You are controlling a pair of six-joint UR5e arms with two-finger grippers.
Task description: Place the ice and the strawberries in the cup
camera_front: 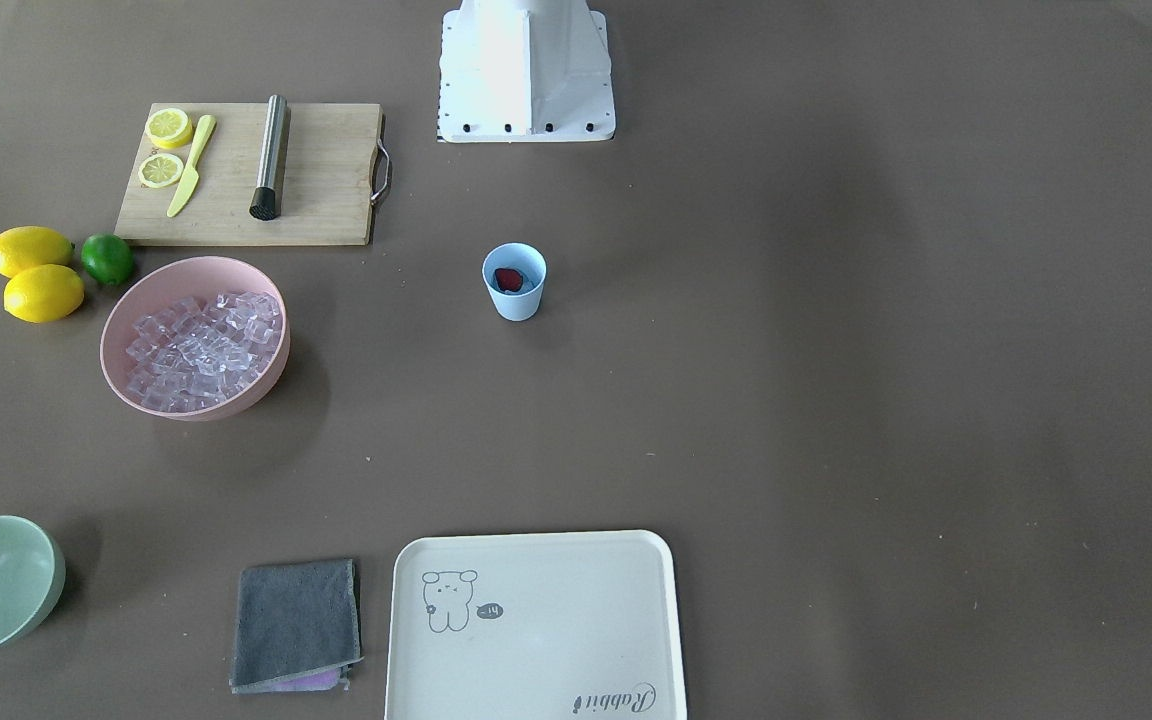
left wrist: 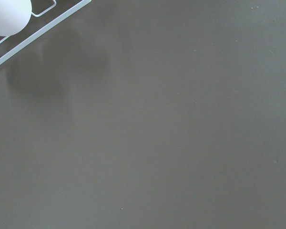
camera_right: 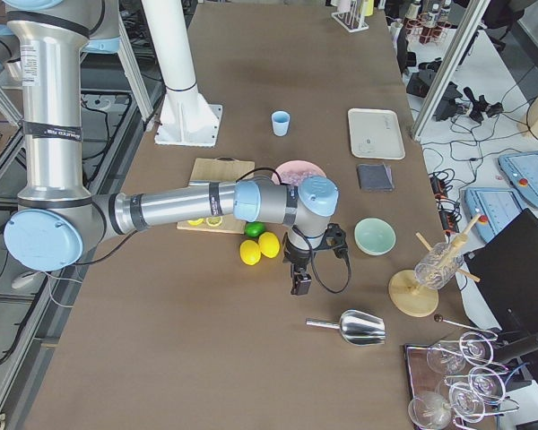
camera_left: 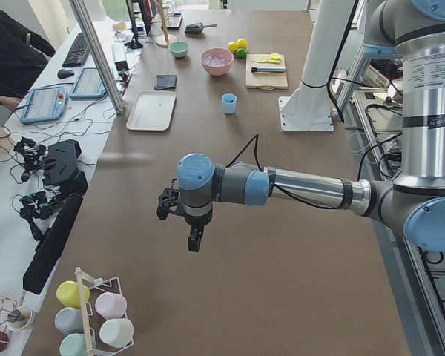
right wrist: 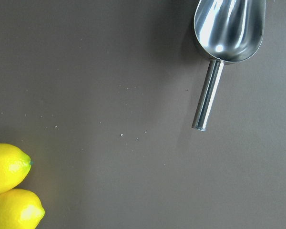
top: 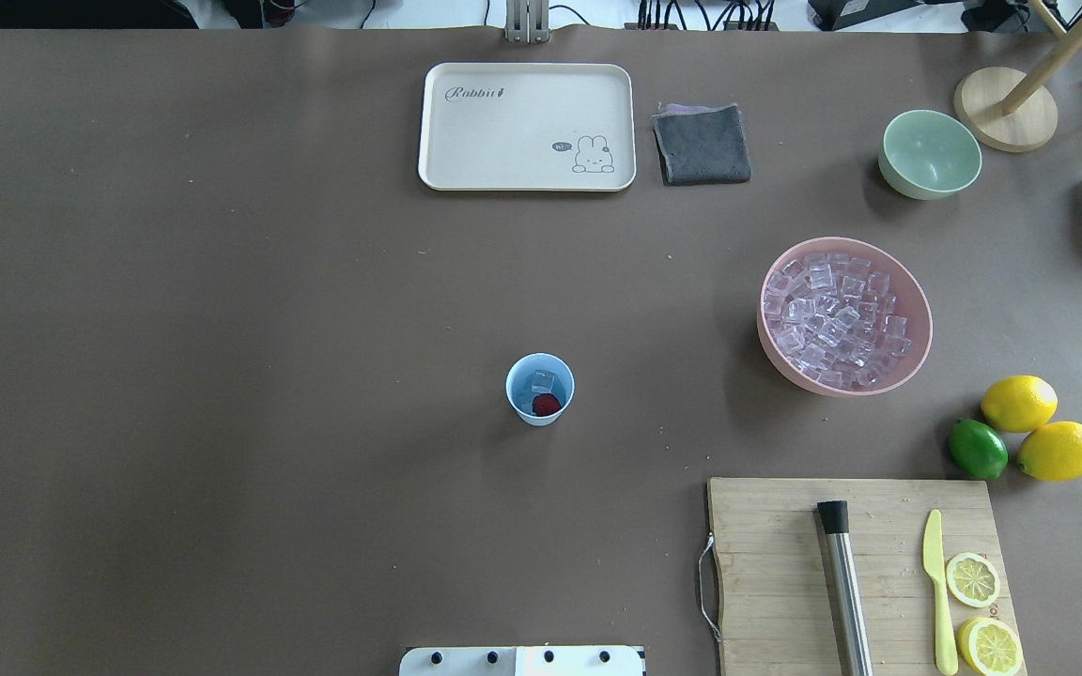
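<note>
The light blue cup point(top: 522, 406) stands near the table's middle, also in the front view point(camera_front: 516, 303). A red strawberry point(top: 547, 405) and a clear ice cube point(top: 541, 381) lie inside it. More ice point(top: 832, 317) is piled in the pink bowl point(top: 921, 333). My left gripper point(camera_left: 195, 241) hangs over bare table far from the cup, seen only in the left side view. My right gripper point(camera_right: 300, 285) hangs past the lemons, near a metal scoop point(camera_right: 359, 327), seen only in the right side view. I cannot tell whether either is open or shut.
A cutting board point(top: 776, 563) holds a steel muddler point(top: 846, 587), a yellow knife point(top: 937, 582) and lemon halves point(top: 973, 579). Two lemons point(top: 1020, 402) and a lime point(top: 978, 449) lie beside it. A green bowl point(top: 931, 153), grey cloth point(top: 703, 144) and cream tray point(top: 527, 127) sit at the far edge.
</note>
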